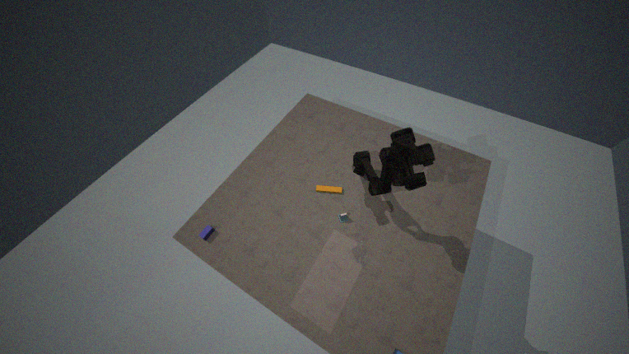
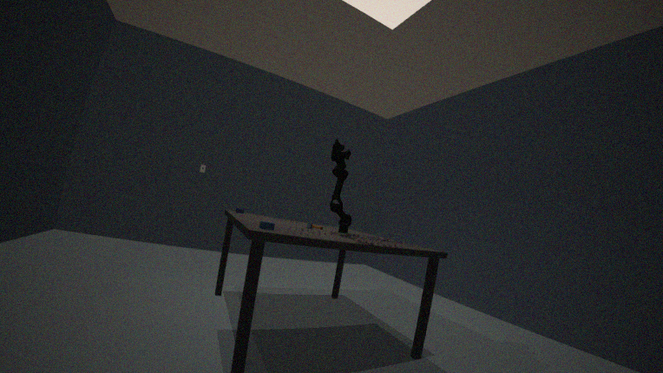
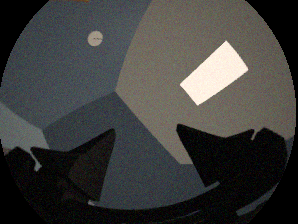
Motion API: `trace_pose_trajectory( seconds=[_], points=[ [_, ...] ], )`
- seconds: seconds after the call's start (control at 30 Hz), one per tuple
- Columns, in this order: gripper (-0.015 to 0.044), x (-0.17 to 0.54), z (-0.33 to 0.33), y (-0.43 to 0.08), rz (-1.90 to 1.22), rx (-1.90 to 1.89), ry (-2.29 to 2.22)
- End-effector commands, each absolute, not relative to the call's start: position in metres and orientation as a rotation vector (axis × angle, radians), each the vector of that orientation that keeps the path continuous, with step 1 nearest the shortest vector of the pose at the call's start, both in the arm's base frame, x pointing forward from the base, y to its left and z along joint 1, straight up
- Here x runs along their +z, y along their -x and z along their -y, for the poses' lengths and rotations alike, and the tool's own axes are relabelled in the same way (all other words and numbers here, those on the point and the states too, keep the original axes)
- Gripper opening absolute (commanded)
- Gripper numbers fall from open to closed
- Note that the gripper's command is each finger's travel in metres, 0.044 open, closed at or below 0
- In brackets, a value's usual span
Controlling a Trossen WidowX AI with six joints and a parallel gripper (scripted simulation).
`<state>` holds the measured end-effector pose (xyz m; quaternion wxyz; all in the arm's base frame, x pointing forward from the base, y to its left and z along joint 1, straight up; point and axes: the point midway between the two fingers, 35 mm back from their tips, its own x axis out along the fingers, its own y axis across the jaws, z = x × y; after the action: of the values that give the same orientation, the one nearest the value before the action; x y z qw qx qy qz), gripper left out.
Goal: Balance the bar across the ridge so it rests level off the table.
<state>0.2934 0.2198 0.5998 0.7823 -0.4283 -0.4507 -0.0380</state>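
Note:
The orange bar (image 1: 328, 189) (image 2: 317, 226) lies on the table, apart from the small teal, light-topped piece (image 1: 343, 217) that looks like the ridge. This piece stands in front of the bar in the exterior view. Nothing rests across it. My gripper (image 3: 147, 129) is open and empty in the wrist view, its two dark fingers spread wide. The arm stands tall, with the gripper high above the table and far from the bar. The wrist view shows mostly walls and ceiling; the bar and ridge cannot be made out there.
A purple-blue block (image 1: 206, 232) lies near one table corner. Another blue object (image 1: 398, 351) (image 2: 239, 211) is cut off at the bottom of the top view. A pale light patch and the arm's shadow fall on the table (image 1: 263, 197).

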Motion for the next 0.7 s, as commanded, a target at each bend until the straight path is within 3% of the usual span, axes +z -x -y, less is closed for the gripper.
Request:
trace_pose_trajectory(
  seconds=[0.0,0.1,0.67],
  points=[
    [0.0374,0.601,-0.219,-0.292,0.977,-0.085,0.924],
    [0.0315,0.614,-0.212,-0.271,1.031,-0.129,0.905],
    [0.0315,0.676,-0.137,-0.123,1.331,-0.337,0.606]
  ],
)
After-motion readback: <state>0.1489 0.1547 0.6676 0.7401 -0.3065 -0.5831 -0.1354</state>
